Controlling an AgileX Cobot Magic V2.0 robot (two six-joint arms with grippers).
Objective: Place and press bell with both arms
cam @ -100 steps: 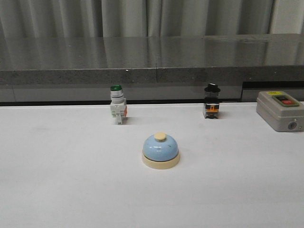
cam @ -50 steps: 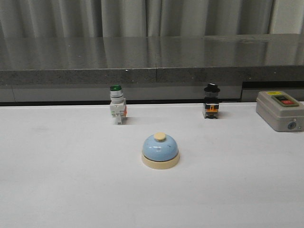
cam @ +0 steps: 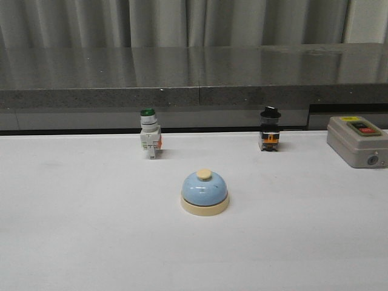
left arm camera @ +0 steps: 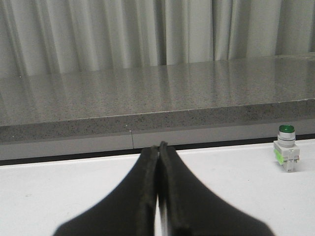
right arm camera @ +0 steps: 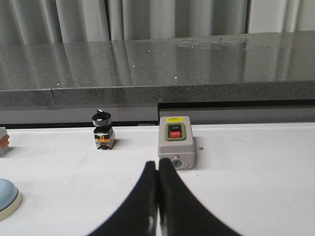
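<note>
I see the bell sitting upright on the white worktop, about midway between the left and right edges and a little nearer the far edge than the near one. Nothing touches it. In my right wrist view only a sliver of it shows at the frame's edge.

My left hand has its two black fingers pressed flat together, tips meeting, with nothing between them. My right hand is the same: fingers closed against each other and empty. Neither hand shows in the front view, so both sit well back from the bell.

Along the far edge I count three other items. A green switch stands left of centre, upright. A black switch stands right of centre, also upright. A grey box with ON and OFF buttons rests close to the far right corner, just beside the right edge. All three are well apart from the bell and from each other. Behind the worktop runs a dark stone ledge with grey curtains beyond.
</note>
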